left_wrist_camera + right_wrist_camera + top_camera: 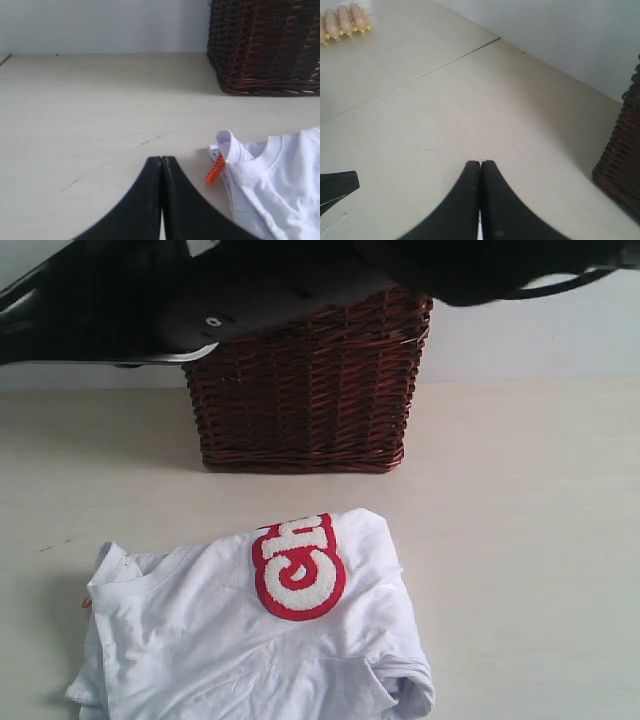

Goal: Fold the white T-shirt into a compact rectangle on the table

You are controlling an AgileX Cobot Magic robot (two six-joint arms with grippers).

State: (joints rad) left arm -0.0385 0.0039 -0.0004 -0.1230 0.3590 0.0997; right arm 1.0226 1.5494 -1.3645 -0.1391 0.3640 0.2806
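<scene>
The white T-shirt (pixel 260 630) lies folded and a little rumpled on the table (pixel 520 540) near its front edge, its red-outlined white lettering (pixel 298 567) facing up and a small orange tag (pixel 87 602) at the collar. In the left wrist view the collar (pixel 265 165) and orange tag (pixel 215 169) show beside my left gripper (pixel 161 159), which is shut and empty above bare table. My right gripper (pixel 480 163) is also shut and empty, over bare table away from the shirt. Only my right arm appears, as a dark shape along the top of the exterior view.
A dark brown wicker basket (pixel 310 390) stands behind the shirt at the middle back, also seen as the basket (pixel 265 45) and its edge (pixel 622 160). A yellow tray of eggs (pixel 342 20) sits far off. A dark object (pixel 337 186) lies at one edge.
</scene>
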